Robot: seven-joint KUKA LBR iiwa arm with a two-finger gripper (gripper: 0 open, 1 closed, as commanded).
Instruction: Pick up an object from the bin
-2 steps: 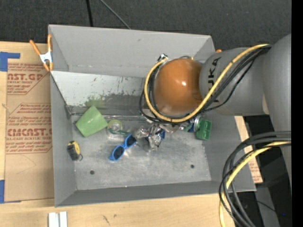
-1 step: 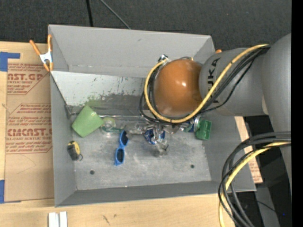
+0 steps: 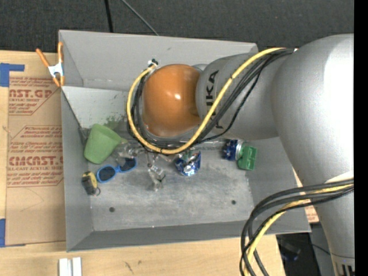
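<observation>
Roughly central, gripper (image 3: 154,176) above bare bin floor (image 3: 190,203) (open or closed: cannot tell), room frontward; one green cup (image 3: 102,144), one green block (image 3: 247,157).

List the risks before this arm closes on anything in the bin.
1. The gripper appears to sit over bare bin floor, between the blue glasses and the crumpled blue item; closing here may catch nothing.
2. The green cup seems tipped on its side close by; a sideways nudge could roll it.
3. The yellow cables loop low near the gripper and might snag items.
</observation>
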